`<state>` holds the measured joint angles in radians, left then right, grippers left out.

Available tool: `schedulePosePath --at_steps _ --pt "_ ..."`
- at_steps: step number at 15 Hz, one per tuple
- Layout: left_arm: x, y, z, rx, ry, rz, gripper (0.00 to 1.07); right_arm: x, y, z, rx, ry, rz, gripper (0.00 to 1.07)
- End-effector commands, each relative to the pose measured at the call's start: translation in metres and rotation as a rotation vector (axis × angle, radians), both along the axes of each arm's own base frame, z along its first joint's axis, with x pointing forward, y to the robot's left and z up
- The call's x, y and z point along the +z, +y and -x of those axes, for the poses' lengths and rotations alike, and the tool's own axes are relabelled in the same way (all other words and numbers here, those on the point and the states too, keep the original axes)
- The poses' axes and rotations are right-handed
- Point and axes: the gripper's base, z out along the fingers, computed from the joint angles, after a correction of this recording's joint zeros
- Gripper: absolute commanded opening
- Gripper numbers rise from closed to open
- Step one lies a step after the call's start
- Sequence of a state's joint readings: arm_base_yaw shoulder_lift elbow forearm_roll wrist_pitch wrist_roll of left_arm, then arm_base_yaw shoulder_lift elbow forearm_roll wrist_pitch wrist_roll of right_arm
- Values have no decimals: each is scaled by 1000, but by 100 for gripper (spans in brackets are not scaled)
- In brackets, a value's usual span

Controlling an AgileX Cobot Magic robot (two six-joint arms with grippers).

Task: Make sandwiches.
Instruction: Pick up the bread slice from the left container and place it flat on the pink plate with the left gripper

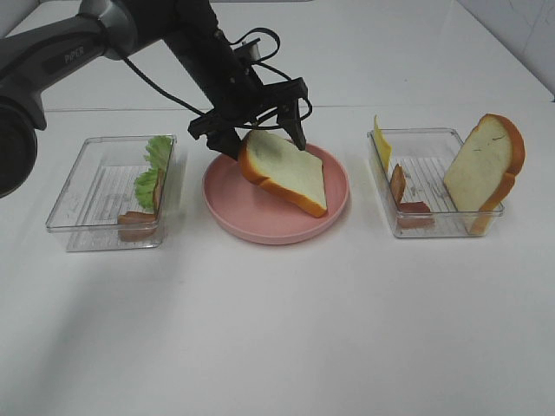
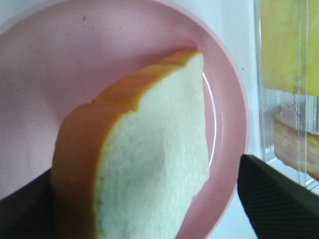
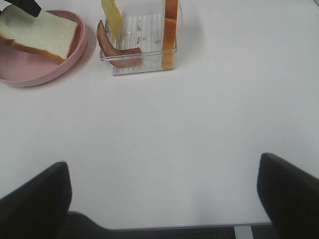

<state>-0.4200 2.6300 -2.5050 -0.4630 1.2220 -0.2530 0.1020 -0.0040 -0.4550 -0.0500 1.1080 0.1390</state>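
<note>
A white bread slice [image 1: 286, 173] with an orange-brown crust lies tilted on the pink plate [image 1: 260, 224], its far end raised. My left gripper [image 1: 264, 139] is open around that raised end; in the left wrist view one finger [image 2: 279, 199] stands apart from the bread slice [image 2: 159, 164], the other sits beside its crust. Another bread slice [image 1: 486, 169] stands upright in the right container [image 1: 434, 227] with yellow cheese [image 1: 381, 143] and bacon [image 1: 399, 184]. Lettuce [image 1: 154, 165] and bacon [image 1: 137, 218] are in the left container [image 1: 87, 186]. My right gripper [image 3: 164, 199] is open and holds nothing, near the table's front edge.
The left arm reaches in from the back left over the table to the plate. The right wrist view shows the right container [image 3: 139, 67] and the pink plate [image 3: 30, 74] far ahead, with bare white tabletop between them and the gripper.
</note>
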Motion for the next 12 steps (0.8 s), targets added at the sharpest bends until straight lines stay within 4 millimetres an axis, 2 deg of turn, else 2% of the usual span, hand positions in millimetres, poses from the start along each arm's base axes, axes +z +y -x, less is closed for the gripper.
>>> schedulePosePath --at_steps 1,3,8,12 --pt "19 0 7 -44 17 -19 82 0 -1 3 7 -35 5 96" --pt "37 -1 5 -40 -35 6 82 0 -1 3 7 -35 5 96" --pt "53 -3 9 -42 -57 26 82 0 -1 3 7 -35 5 96" --pt "48 4 6 -33 -93 -75 82 0 -1 3 7 -35 5 96"
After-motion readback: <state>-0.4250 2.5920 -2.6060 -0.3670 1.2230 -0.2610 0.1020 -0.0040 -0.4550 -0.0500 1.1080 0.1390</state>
